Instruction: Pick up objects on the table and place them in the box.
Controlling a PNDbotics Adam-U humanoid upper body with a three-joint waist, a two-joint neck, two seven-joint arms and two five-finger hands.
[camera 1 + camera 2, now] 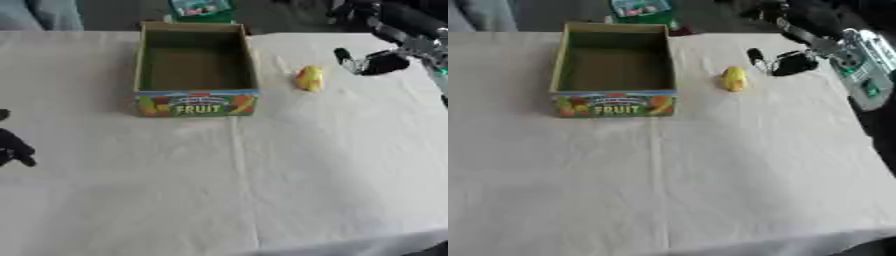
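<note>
Bare white cloth of the table lies wide across the near half – only the open-topped box and a small yellow object beside it stand at the far side, well apart

One box stands toward the table's far edge, open, nothing inside it that I can see. One small yellow thing lies nearer the far right corner. Two robot hands show: left, right.
</note>
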